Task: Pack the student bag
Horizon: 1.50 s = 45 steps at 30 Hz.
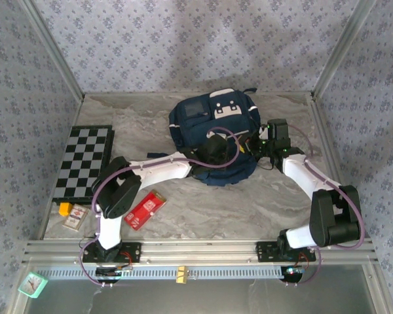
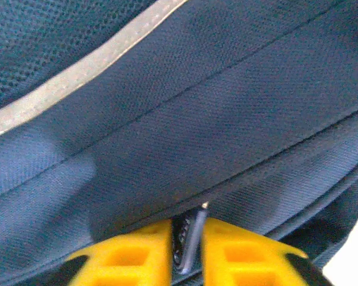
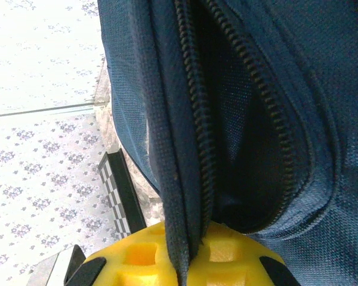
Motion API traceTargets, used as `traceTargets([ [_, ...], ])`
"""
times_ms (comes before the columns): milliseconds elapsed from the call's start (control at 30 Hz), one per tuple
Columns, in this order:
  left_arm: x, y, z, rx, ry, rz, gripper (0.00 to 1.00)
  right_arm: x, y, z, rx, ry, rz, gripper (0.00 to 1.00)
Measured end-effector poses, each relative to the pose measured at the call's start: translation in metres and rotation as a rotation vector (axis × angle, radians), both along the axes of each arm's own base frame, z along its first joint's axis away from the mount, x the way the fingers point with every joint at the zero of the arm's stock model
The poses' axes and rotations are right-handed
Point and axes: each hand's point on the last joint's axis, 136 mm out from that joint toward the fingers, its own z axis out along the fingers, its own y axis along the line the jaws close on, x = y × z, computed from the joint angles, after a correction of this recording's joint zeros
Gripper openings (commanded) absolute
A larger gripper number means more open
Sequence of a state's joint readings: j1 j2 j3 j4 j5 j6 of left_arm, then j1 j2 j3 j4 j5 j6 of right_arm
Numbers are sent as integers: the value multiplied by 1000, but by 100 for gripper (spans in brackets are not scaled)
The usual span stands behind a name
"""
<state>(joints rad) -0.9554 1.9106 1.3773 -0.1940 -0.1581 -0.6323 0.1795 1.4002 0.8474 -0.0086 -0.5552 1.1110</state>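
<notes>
The bag (image 1: 213,114) lies mid-desk (image 1: 262,203), toward 12 o'clock. Your left tool (image 2: 188,229), at the bag's 6 o'clock rim, is pinched nearly closed on the zip pull (image 2: 191,238). Your right tool (image 3: 184,253), at its 3 o'clock side, is clamped on the zip edge (image 3: 188,149). The zip probably runs between them. The right wrist view shows the mouth gaping, while the left wrist view gives you the pull itself.

White-black arms (image 1: 164,169); purple cables (image 1: 230,133); yellow fingers (image 2: 131,257).
</notes>
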Motion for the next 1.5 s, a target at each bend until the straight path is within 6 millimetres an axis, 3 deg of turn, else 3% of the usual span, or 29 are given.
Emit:
traceTargets([
  [67,0,1,0,-1,4,5,1,0,0,0,0,2,0,0],
  [233,-3,6,0,-15,-4,9,0,-2,-6,-3,6,21,-3,0],
  [467,-11,58,-5,25,-12,72,0,-6,-14,4,53,38,34,0],
  [533,-10,64,-2,7,-23,76,0,-9,-14,6,62,45,54,0],
  [867,12,85,20,-84,-108,55,0,-16,-25,11,72,51,118,0],
  [933,29,109,16,-55,-136,124,0,-13,-33,9,66,55,99,0],
  [1067,63,197,-14,84,-138,339,0,-5,-64,8,66,66,28,0],
  [1133,63,211,-22,118,-133,362,0,-3,-69,11,70,62,19,0],
  [1267,54,190,-23,99,-132,276,0,-3,-60,16,67,52,46,0],
  [1367,39,158,-18,81,-138,176,21,-4,-56,16,64,51,57,0],
  [1500,16,93,12,-3,-152,29,41,-4,-56,16,52,48,49,0],
])
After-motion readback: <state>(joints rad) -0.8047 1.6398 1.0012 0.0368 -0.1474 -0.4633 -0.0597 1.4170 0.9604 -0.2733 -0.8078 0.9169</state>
